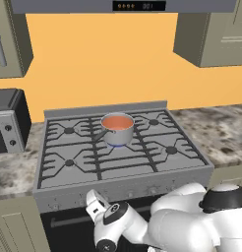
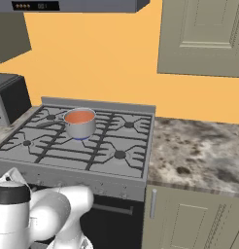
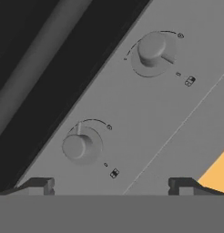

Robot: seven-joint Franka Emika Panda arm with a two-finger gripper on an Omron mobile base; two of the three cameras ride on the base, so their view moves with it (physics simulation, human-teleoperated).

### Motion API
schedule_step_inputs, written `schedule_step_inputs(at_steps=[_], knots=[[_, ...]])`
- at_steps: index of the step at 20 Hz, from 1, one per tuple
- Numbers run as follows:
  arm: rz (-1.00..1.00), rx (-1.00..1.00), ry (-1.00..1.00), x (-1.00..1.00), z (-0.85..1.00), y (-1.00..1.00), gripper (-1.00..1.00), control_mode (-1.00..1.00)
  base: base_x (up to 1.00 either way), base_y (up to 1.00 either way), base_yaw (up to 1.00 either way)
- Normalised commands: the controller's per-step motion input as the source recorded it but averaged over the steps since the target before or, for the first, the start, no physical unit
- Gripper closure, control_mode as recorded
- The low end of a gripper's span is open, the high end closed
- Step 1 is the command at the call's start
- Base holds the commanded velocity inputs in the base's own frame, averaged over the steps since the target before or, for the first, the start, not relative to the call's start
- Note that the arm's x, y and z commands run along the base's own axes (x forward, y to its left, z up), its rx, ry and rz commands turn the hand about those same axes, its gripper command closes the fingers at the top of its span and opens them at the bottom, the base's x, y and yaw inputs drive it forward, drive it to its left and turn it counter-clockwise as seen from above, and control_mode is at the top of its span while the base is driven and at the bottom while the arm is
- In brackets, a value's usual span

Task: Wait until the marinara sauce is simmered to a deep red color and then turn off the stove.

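The marinara sauce (image 1: pixel 116 122) (image 2: pixel 79 116) is a smooth orange-red disc inside a small steel saucepan (image 1: pixel 118 135) (image 2: pixel 81 129). The pan stands on the centre burner of the stove (image 1: pixel 142 165) (image 2: pixel 58 155), with a blue flame (image 1: pixel 117 145) under it. My gripper (image 3: pixel 111 184) (image 1: pixel 93 199) is low in front of the stove's front panel, open and holding nothing. In the hand view it faces two grey knobs: one (image 3: pixel 79 145) close ahead between the fingertips (image 3: pixel 41 184), another (image 3: pixel 152 49) farther along the panel.
A black-and-silver box appliance (image 1: pixel 10 120) (image 2: pixel 9 99) sits on the counter left of the stove. Marbled counter (image 1: pixel 221 130) (image 2: pixel 199 151) runs to the right. The dark oven door with its bar handle (image 3: pixel 36 68) lies below the knobs. Cabinets and a hood (image 1: pixel 137 6) hang above.
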Motion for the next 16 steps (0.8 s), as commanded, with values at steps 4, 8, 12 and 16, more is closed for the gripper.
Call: schedule_step_inputs(at_steps=[4, 8, 12, 16], knots=[[0.0, 0.0, -0.01, 0.04, -0.18, 0.0, -1.0, -1.0, 0.0, 0.0, 0.0], [0.0, 0.0, -0.03, 0.05, -0.12, 0.0, -1.0, -1.0, 0.0, 0.0, 0.0], [0.0, 0.0, -0.03, 0.1, -0.09, 0.0, -1.0, -1.0, 0.0, 0.0, 0.0], [0.0, 0.0, -0.04, 0.15, -0.13, 0.0, -1.0, -1.0, 0.0, 0.0, 0.0]])
